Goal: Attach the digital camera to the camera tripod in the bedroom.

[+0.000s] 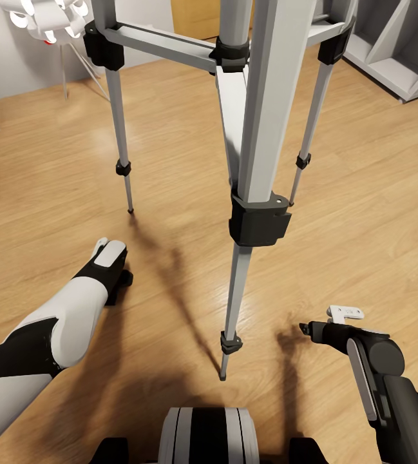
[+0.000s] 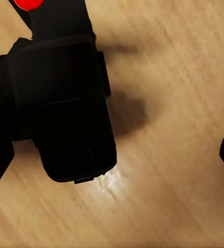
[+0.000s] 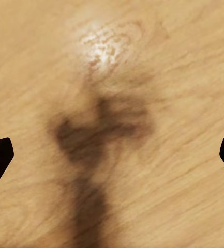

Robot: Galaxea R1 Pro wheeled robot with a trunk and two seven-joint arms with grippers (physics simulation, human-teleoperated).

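The camera tripod (image 1: 261, 218) stands right in front of me on the light wood floor; its silver legs and black joints rise out of the head view, so its head is out of sight. The digital camera (image 2: 60, 103), black with a red button, lies under my left gripper (image 2: 112, 160), seen from above against one finger; its shadow joins its side. The other finger stays far from it, so the jaws stand wide. In the head view a black corner of the camera (image 1: 125, 278) peeks out beside the left gripper (image 1: 109, 248). My right gripper (image 1: 324, 321) (image 3: 112, 155) hangs open over bare floor.
The tripod's nearest foot (image 1: 223, 377) is planted between my arms, just ahead of my base (image 1: 209, 435). A white lamp-like object (image 1: 47, 19) on thin legs stands at the back left, and grey shelving (image 1: 395, 58) at the back right.
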